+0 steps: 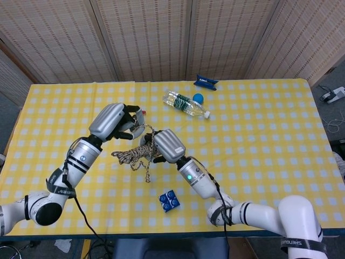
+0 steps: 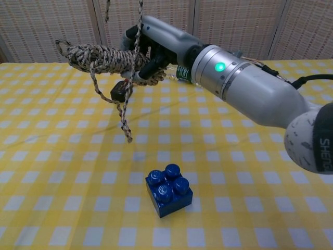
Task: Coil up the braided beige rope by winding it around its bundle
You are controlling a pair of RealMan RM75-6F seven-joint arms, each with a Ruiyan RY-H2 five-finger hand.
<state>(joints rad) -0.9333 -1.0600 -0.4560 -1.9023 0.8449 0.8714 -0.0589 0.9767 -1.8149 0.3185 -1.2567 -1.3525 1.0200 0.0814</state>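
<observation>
**Rope bundle held up over the table**

The rope bundle [image 2: 106, 56] is gripped by the right hand [image 2: 151, 44] and is held up in the air, above the yellow checked table [image 2: 250, 172]. The fingers of that hand are wrapped around one end of the bundle, and the rest of the bundle sticks out to the side of the hand. A slack loop of rope [image 2: 124, 117] hangs down below the bundle, and it is not touching the table.

The left hand [image 1: 114, 122] is seen in the head view, just beside the right hand and a little higher. A strand of rope [image 2: 139, 21] runs up from the bundle toward it. The strand looks pinched in its curled fingers, but this is hard to tell for sure.

A small black thing with a red tip [image 2: 120, 91] lies on the table behind the bundle. A blue toy brick [image 2: 168, 189] sits well below the right hand. A plastic bottle [image 1: 185, 104] lies past the right hand.
</observation>
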